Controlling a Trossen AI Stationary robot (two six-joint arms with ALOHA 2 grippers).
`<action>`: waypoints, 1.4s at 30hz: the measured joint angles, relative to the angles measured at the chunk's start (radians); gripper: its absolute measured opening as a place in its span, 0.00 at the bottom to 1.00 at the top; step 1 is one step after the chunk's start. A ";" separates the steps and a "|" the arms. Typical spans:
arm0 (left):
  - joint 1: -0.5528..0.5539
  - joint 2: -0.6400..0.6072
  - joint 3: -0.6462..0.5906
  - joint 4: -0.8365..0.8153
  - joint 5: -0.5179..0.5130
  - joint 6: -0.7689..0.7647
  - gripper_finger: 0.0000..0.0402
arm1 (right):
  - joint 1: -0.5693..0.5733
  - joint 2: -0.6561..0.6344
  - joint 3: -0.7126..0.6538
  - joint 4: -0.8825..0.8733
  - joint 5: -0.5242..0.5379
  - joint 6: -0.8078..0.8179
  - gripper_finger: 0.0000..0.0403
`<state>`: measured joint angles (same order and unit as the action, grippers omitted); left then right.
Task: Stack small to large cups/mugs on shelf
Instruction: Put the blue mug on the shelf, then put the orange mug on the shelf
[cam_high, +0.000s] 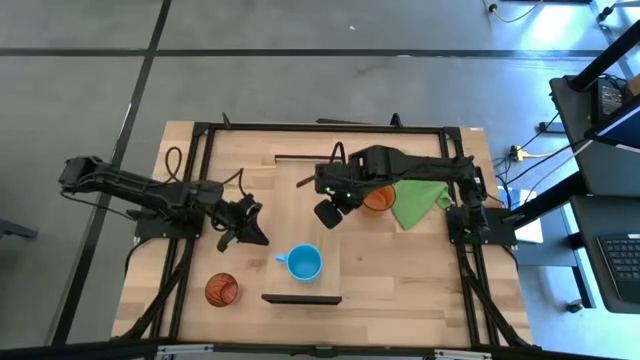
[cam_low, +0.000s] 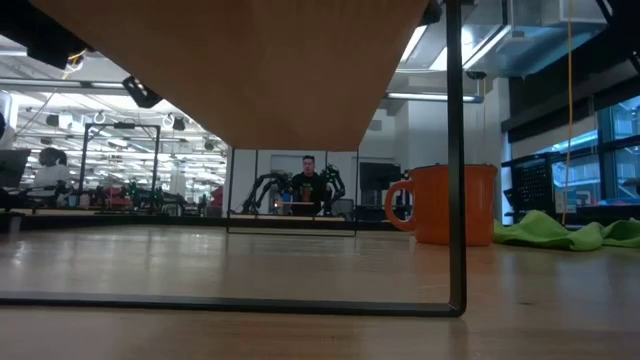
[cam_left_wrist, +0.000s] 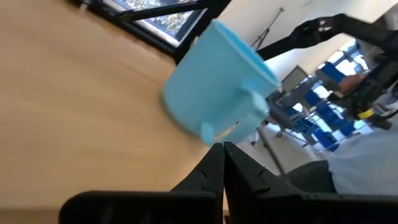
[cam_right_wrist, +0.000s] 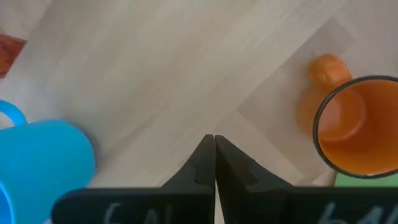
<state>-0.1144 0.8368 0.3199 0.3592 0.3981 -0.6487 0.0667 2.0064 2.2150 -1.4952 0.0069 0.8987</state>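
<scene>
The light-blue mug (cam_high: 303, 262) stands upright on the light-wood shelf (cam_high: 300, 200), near its near end. It also shows in the left wrist view (cam_left_wrist: 214, 81) and the right wrist view (cam_right_wrist: 43, 165). The orange mug (cam_high: 378, 198) stands on the table just right of the shelf, and shows in the low view (cam_low: 450, 205). The reddish tumbler (cam_high: 221, 290) stands on the table left of the shelf. My left gripper (cam_high: 258, 238) is shut and empty, just left of the blue mug's handle (cam_left_wrist: 249, 106). My right gripper (cam_high: 325, 215) is shut and empty above the shelf's middle, left of the orange mug (cam_right_wrist: 360, 124).
A green cloth (cam_high: 420, 200) lies on the table right of the orange mug. The shelf is raised on a thin dark metal frame (cam_low: 457, 150), with its underside (cam_low: 230, 60) above the table. A person sits in the room far behind the table (cam_low: 307, 185).
</scene>
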 joint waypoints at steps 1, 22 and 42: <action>-0.010 0.014 0.000 0.028 -0.004 -0.009 0.00 | 0.007 0.000 -0.009 0.003 0.001 0.013 0.01; -0.150 0.279 0.060 0.284 -0.149 -0.100 0.00 | 0.115 0.000 -0.060 0.011 0.035 0.039 0.01; 0.117 -0.012 0.076 -0.022 -0.041 0.032 0.00 | -0.041 -0.170 -0.153 -0.073 0.262 -0.177 0.31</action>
<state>0.0025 0.8252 0.3958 0.3371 0.3575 -0.6167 0.0255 1.8362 2.0623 -1.5681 0.2693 0.7219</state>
